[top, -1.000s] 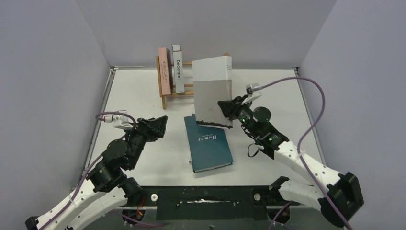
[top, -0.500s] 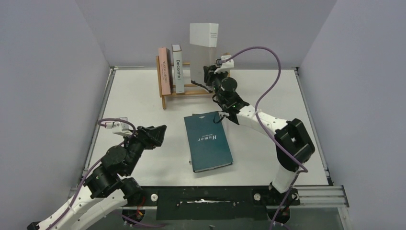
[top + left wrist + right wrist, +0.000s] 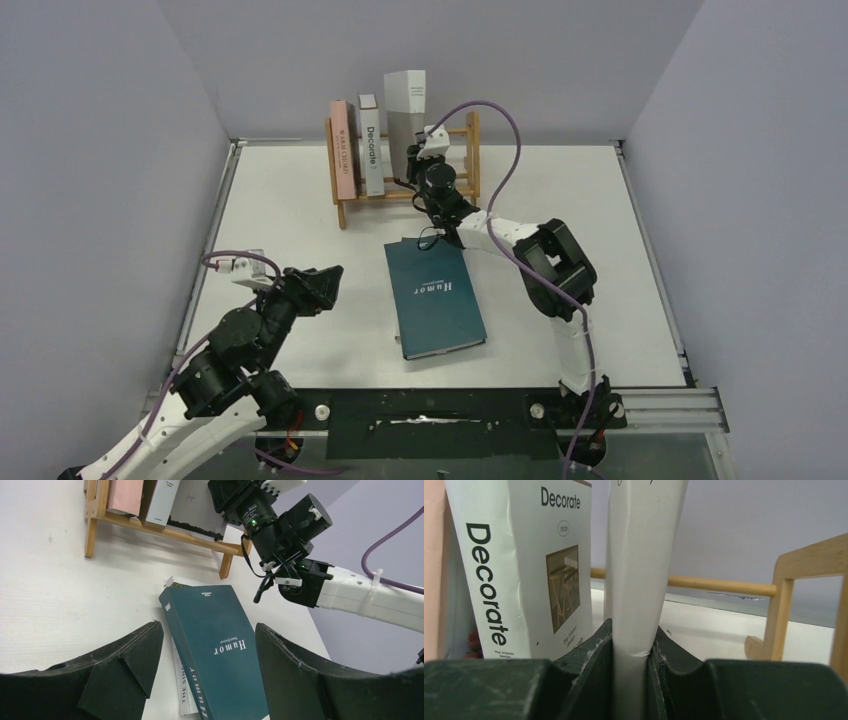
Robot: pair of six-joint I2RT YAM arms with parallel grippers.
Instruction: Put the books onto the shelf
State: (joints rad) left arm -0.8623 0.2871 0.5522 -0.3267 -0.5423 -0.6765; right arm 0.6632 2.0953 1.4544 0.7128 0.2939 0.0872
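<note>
White table (image 3: 300,215): right gripper (image 3: 631,635) clamps the grey book (image 3: 405,110) upright, long axis vertical, at the shelf (image 3: 472,150) beside Decorate (image 3: 371,150); left gripper (image 3: 328,276) gapes empty.

White arms (image 3: 505,228), black joints (purple cables (image 3: 482,103)).

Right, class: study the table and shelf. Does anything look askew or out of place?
Yes. The teal Humor book lies flat and skewed on the table, off the shelf, stacked crookedly on a white book whose edges poke out beneath.
</note>
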